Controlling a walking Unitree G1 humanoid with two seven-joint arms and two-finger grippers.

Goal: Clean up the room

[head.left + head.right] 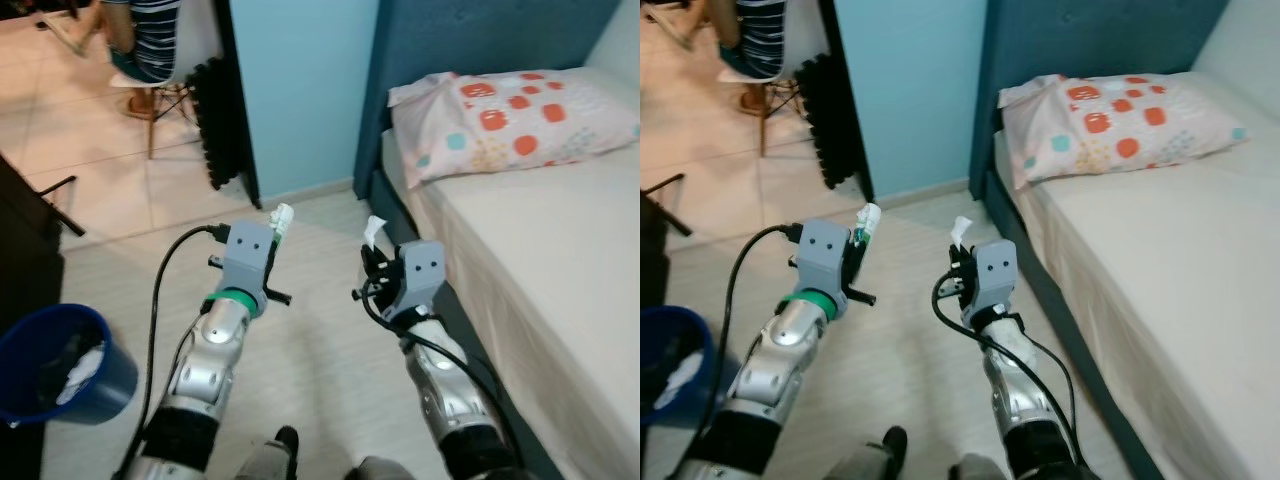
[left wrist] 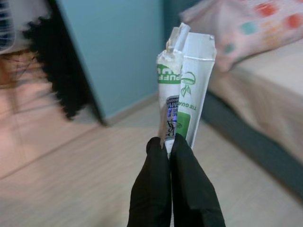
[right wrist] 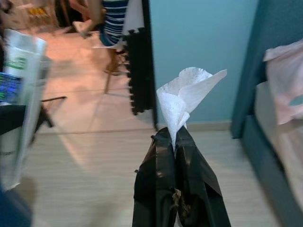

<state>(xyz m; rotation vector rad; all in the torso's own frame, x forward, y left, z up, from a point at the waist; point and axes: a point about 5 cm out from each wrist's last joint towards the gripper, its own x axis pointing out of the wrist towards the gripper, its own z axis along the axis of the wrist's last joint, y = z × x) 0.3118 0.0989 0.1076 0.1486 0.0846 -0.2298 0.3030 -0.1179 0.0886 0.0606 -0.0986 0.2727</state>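
Both raised: left hand (image 1: 279,226) pinches wrapper (image 2: 182,90), right hand (image 1: 372,247) tissue (image 3: 185,97).

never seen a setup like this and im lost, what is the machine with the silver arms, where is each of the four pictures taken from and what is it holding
It is a humanoid robot tidying a bedroom. The two wide pictures come from a stereo camera on its head, looking down at its own two silver arms. The other two come from cameras on its wrists, each looking along that arm's two black fingers.

The left gripper is shut on a white and green wrapper, seen close up in the left wrist view. The right gripper is shut on a crumpled white tissue.

Around it: a pale wood floor, a bed on the robot's right with a spotted pillow, and a blue trash bin on its left that already has white scraps in it. A person sits on a chair in the next room.
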